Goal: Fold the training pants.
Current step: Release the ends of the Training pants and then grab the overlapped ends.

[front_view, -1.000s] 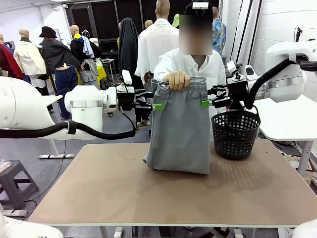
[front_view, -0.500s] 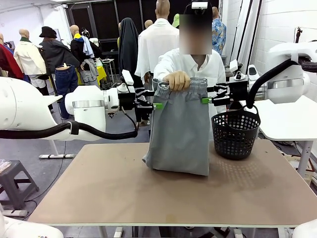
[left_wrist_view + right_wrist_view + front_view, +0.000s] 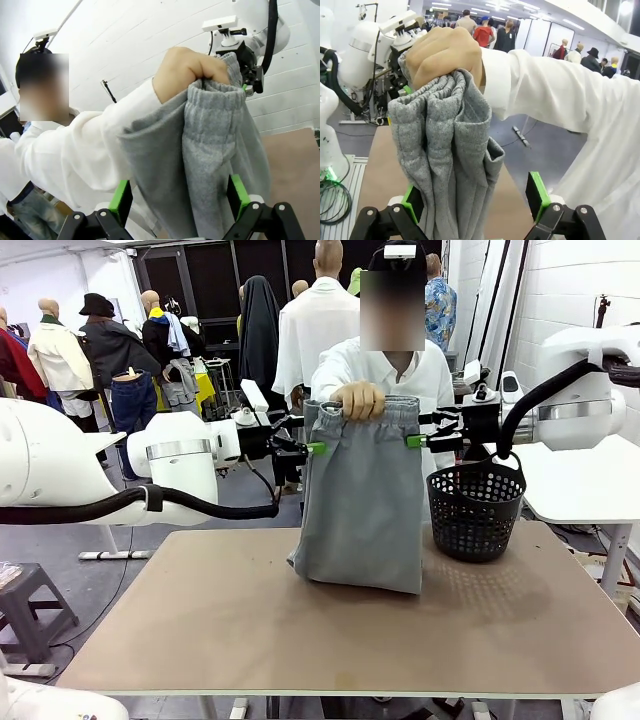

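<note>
**The training pants (image 3: pixel 365 510) held up at frame centre**

Their lower end rests on the table (image 3: pixel 200 620); a basket (image 3: pixel 475 510) stands right. A person's hand (image 3: pixel 360 400) grips the bunched waistband. The left gripper (image 3: pixel 315 448) and right gripper (image 3: pixel 412 441) flank it, fingers apart.

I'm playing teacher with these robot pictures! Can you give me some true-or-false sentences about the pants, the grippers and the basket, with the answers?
1. A person's hand holds the pants up by the waistband. True.
2. The pants lie folded flat on the table. False: they hang down, with their bottom edge on the table.
3. The left gripper and the right gripper are open, one at each side of the pants. True.
4. The basket stands to the robot's left of the pants. False: it stands to their right.
</note>
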You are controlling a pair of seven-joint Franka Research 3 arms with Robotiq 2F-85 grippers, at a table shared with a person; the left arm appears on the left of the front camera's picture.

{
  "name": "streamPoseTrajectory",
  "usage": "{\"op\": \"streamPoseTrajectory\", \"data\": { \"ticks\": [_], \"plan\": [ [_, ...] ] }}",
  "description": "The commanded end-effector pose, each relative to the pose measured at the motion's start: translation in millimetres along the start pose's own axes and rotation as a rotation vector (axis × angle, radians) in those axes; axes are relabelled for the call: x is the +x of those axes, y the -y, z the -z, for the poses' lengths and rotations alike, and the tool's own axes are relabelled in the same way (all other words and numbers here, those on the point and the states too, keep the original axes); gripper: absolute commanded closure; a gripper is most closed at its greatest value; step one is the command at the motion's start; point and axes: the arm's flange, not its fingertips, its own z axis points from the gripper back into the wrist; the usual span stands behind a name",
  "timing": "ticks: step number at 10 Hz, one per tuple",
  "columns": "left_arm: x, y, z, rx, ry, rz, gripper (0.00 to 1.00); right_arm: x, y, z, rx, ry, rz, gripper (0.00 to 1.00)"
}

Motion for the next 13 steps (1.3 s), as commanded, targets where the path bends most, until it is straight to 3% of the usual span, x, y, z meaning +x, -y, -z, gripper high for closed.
{"op": "streamPoseTrajectory", "data": {
  "ticks": [1, 4, 7, 9, 10, 13],
  "plan": [
    [-7.2, 5.4, 1.0, 0.079, -0.008, 0.040, 0.00, -3.4, -5.5, 5.9, -0.051, 0.027, -0.024, 0.00],
    [-7.4, 2.6, -1.2, 0.088, 0.004, 0.042, 0.00, -3.4, -6.1, 7.5, -0.087, 0.011, -0.044, 0.00],
    [-8.3, -1.6, 1.4, -0.042, 0.076, 0.010, 0.00, -5.4, -4.1, 12.2, -0.062, 0.021, -0.037, 0.00],
    [-10.1, -6.7, 4.2, -0.134, 0.092, -0.018, 0.00, -6.6, 1.4, 14.7, 0.073, 0.064, -0.001, 0.00],
    [-10.6, -9.0, 4.9, -0.162, 0.074, -0.026, 0.00, -7.0, 4.1, 12.1, 0.143, 0.041, 0.000, 0.00],
    [-11.1, -13.8, 3.8, -0.255, 0.078, -0.041, 0.00, -6.0, 13.3, 3.3, 0.203, 0.010, 0.014, 0.00]
  ]
}}
